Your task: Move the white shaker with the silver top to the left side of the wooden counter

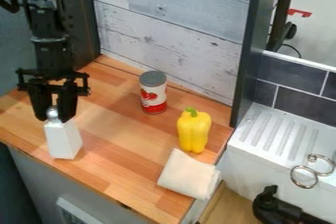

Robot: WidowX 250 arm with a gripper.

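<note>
Black tap (266, 206) nearest us, well right of the gripper (52, 114). Far left, that gripper pinches a white bottle (63, 140) by its knob, over the counter: stiff, probably light, maybe slick, best held there. Rightward, the can (153, 93) looks the likeliest obstacle, then cloth (188, 175), yellow pepper (193, 132), metal rings (304, 167).

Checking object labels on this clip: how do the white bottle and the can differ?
The white bottle is flat-sided, tapering to a round knob; the can is cylindrical, with a red-and-white label. The bottle stands at the gripper, the can farther back by the plank wall. Both stand upright on the wooden counter.
</note>
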